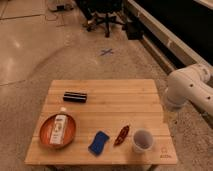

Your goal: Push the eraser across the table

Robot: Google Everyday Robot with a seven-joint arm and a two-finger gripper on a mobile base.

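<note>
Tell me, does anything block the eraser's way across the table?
Nothing visible: bare table lies right of the eraser. The plate, blue pad, pepper and cup sit nearer. The gripper is out of view; only the arm shows.

Single raised camera, angled down over the table (116, 102), fairly near, end effector outside its view

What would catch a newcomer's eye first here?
The white robot arm looms beside the wooden table on the right, its gripper out of view. On the table, an orange plate holding a white bottle sits front left, and the black eraser lies alone behind it.
</note>
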